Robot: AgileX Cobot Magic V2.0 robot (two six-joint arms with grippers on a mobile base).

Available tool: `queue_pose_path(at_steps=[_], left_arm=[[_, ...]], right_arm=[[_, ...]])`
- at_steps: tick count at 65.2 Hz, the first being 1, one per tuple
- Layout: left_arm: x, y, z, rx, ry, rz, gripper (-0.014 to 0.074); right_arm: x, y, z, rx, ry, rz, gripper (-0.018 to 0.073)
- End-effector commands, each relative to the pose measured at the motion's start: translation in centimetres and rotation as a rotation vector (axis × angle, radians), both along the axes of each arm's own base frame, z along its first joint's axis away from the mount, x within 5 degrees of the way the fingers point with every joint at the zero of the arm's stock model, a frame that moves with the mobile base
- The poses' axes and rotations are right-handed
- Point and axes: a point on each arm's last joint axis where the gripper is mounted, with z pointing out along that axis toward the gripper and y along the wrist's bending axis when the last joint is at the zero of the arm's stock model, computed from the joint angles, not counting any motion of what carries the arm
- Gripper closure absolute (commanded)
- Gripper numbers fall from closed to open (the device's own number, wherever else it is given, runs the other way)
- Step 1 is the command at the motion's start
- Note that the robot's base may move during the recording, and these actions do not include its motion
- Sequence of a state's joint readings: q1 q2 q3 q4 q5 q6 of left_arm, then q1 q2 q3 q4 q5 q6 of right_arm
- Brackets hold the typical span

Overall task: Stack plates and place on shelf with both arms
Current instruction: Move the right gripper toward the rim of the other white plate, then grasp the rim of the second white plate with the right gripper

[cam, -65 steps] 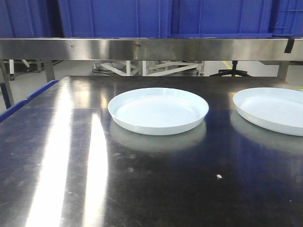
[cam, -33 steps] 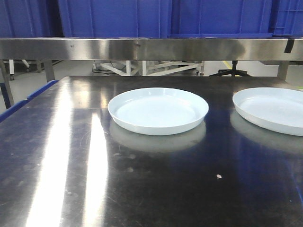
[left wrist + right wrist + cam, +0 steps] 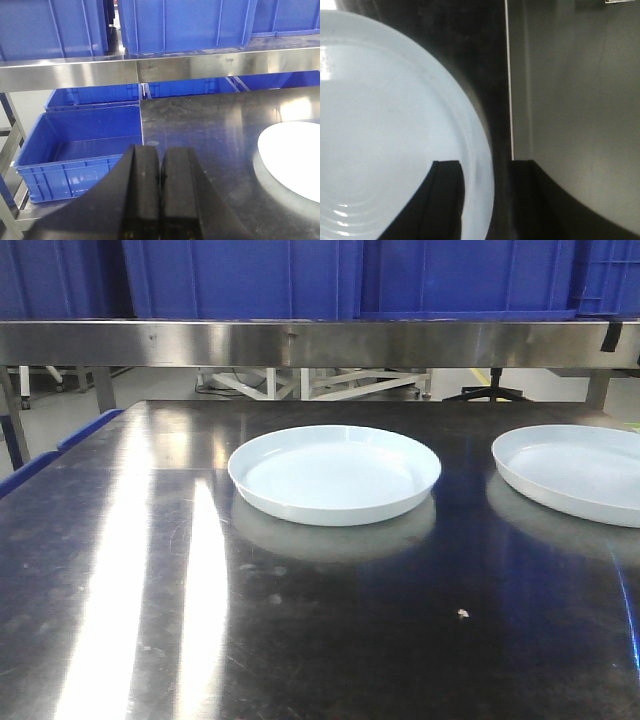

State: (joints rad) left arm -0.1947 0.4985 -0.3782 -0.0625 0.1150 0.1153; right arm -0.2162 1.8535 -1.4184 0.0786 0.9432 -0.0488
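Straddling blurred plate rim (image 3: 478, 186): right fingers (image 3: 442, 200).

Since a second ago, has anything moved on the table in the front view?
Nothing visibly moved. The centre plate and the right plate lie where they were on the table, apart and unstacked. No arm has entered the front view.

The right plate (image 3: 385, 110) is running out of frame left of and ahead of the right gripper (image 3: 482, 167), its rim blurring between the spread fingers; contact is not showing. The left gripper (image 3: 160, 155), fingers pressed together, is being cropped below. Right of it, the left plate (image 3: 295, 160) is glaring white and running off-frame. A speck (image 3: 461, 613) is showing too small to identify.
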Motion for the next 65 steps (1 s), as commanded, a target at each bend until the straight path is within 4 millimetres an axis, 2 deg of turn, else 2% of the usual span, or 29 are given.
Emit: queue_pose_path(at_steps=[1, 20, 31, 54, 65], left_arm=[[0.1, 0.1, 1.8, -0.04, -0.107, 0.009, 0.0514], [0.1, 0.1, 1.8, -0.04, -0.107, 0.009, 0.0514], [0.1, 0.1, 1.8, -0.04, -0.107, 0.009, 0.0514], [0.1, 0.1, 1.8, -0.04, -0.107, 0.009, 0.0514], [0.1, 0.1, 1.8, -0.04, -0.107, 0.009, 0.0514]], right_arm=[[0.4, -0.3, 2.8, -0.023, -0.087, 0.015, 0.015], [1.2, -0.5, 1.0, -0.016, -0.058, 0.018, 0.0152], [1.4, -0.4, 0.5, -0.003, -0.047, 0.017, 0.0182], [1.4, -0.2, 0.4, 0.027, -0.04, 0.017, 0.0354], [1.4, -0.1, 1.6, 0.035, -0.058, 0.016, 0.0519]])
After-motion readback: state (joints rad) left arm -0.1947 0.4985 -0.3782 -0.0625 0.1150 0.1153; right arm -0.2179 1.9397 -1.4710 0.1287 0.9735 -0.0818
